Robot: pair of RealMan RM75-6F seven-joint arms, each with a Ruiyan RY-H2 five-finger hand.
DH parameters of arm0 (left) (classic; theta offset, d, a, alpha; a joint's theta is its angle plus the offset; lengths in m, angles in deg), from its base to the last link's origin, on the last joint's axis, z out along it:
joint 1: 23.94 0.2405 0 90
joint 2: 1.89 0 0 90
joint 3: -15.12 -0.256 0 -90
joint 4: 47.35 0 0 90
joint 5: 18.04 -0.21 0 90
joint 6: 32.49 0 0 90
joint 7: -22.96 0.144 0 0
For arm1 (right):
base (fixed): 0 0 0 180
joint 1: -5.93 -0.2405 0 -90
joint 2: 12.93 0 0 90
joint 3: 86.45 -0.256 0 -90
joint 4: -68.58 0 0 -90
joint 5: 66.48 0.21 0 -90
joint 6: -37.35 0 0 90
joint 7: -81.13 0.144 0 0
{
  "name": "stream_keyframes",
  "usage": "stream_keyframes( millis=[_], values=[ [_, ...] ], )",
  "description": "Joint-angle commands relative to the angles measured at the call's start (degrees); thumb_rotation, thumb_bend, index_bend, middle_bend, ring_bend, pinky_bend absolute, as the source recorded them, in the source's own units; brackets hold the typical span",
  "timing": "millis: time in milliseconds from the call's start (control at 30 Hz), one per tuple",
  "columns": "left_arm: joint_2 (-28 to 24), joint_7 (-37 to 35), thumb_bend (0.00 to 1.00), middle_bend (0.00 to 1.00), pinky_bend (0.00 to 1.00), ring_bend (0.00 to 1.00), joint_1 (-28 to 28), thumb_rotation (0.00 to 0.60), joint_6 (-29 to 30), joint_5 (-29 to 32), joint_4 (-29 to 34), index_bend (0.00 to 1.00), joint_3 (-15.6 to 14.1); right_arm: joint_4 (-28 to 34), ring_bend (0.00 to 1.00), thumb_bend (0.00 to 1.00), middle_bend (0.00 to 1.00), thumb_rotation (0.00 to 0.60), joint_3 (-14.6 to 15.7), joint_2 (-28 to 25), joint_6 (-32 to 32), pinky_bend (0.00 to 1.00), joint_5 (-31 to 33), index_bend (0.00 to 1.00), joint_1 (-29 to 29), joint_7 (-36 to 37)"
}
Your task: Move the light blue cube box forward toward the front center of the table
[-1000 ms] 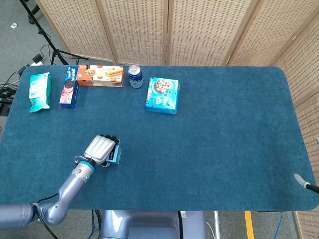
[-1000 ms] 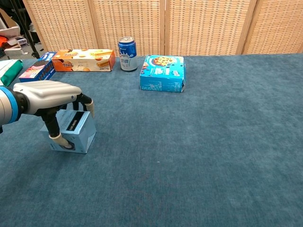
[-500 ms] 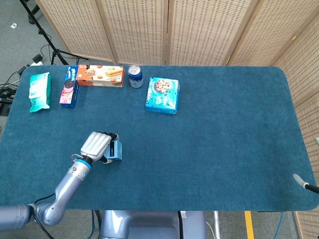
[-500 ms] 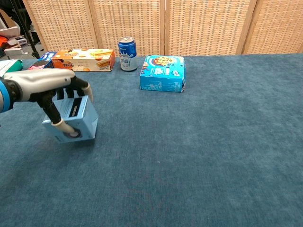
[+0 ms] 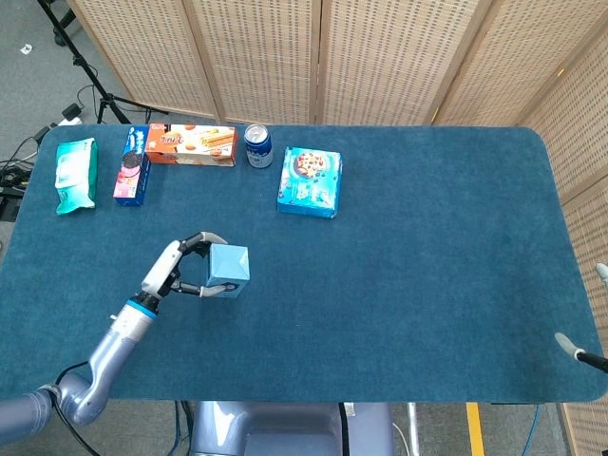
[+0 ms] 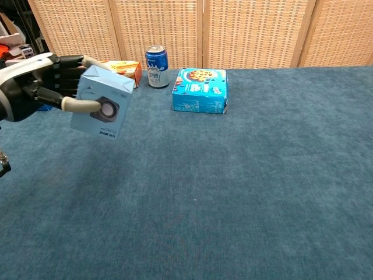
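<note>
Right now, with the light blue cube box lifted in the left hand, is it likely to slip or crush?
The light blue cube box probably won't crush: its faces look flat and undented in the left hand. It seems light, held clear of the table by the fingers alone. Slipping is possible, since it hangs tilted.

Surface (image 5: 427, 247): dark blue-green cloth covering.
Far edge, left to right:
- mint-green soft packet (image 5: 75, 175), lying flat near the left corner;
- narrow blue-and-pink biscuit box (image 5: 133, 164), lying lengthwise;
- long orange biscuit box (image 5: 191, 144), lying flat, just beside it;
- blue drink can (image 5: 258, 146), upright, close to the orange box's right end;
- bright blue cookie box (image 5: 310, 181), flat, right of the can.
Behind: woven folding screen (image 5: 323, 57).
</note>
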Motion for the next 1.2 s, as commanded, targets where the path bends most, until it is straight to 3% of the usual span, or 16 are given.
stream_keyframes(
  millis=[33, 400, 833, 900, 933, 967, 1067, 1200],
  values=[
    [8.09, -20.41, 0.15, 0.48, 0.53, 0.45, 3.11, 0.6, 5.17, -10.1, -17.06, 0.54, -2.6, -0.06, 0.0, 0.0, 0.0, 0.6, -0.01, 0.02, -0.09, 0.0, 0.08, 0.0, -0.02, 0.0],
    [15.47, -27.72, 0.16, 0.48, 0.53, 0.45, 3.64, 0.6, 4.08, -10.16, -29.67, 0.54, -5.13, -0.15, 0.0, 0.0, 0.0, 0.6, -0.15, 0.25, -0.23, 0.0, 0.45, 0.0, -0.11, -0.6],
    [17.97, -22.76, 0.15, 0.48, 0.53, 0.44, 3.96, 0.6, 1.32, -9.34, -35.58, 0.54, -6.48, 0.01, 0.0, 0.0, 0.0, 0.6, -0.09, 0.21, -0.21, 0.0, 0.29, 0.0, -0.12, -0.65],
    [17.88, -21.35, 0.14, 0.44, 0.48, 0.38, 3.96, 0.6, 0.8, -9.42, -35.67, 0.53, -6.84, 0.0, 0.0, 0.0, 0.0, 0.6, -0.08, 0.18, -0.21, 0.0, 0.28, 0.0, -0.11, -0.55],
    [17.7, -20.39, 0.14, 0.39, 0.4, 0.31, 3.92, 0.6, 0.43, -9.61, -35.6, 0.53, -7.21, -0.02, 0.0, 0.0, 0.0, 0.6, -0.06, 0.16, -0.2, 0.0, 0.25, 0.0, -0.09, -0.47],
    [17.14, -19.05, 0.14, 0.3, 0.3, 0.2, 3.7, 0.6, 0.06, -10.63, -35.46, 0.52, -8.3, -0.02, 0.0, 0.0, 0.0, 0.6, -0.11, 0.13, -0.09, 0.0, 0.29, 0.0, -0.04, -0.39],
    [16.07, -16.07, 0.13, 0.05, 0.05, 0.01, 3.72, 0.6, 0.58, -11.31, -34.21, 0.41, -8.89, -0.05, 0.0, 0.0, 0.0, 0.6, -0.09, 0.07, -0.04, 0.0, 0.27, 0.0, 0.01, -0.18],
    [14.31, -10.9, 0.12, 0.0, 0.0, 0.0, 4.44, 0.6, 2.59, -11.23, -31.51, 0.33, -8.56, -0.06, 0.0, 0.0, 0.0, 0.6, -0.1, 0.0, 0.25, 0.0, 0.21, 0.0, 0.15, 0.07]
  ],
)
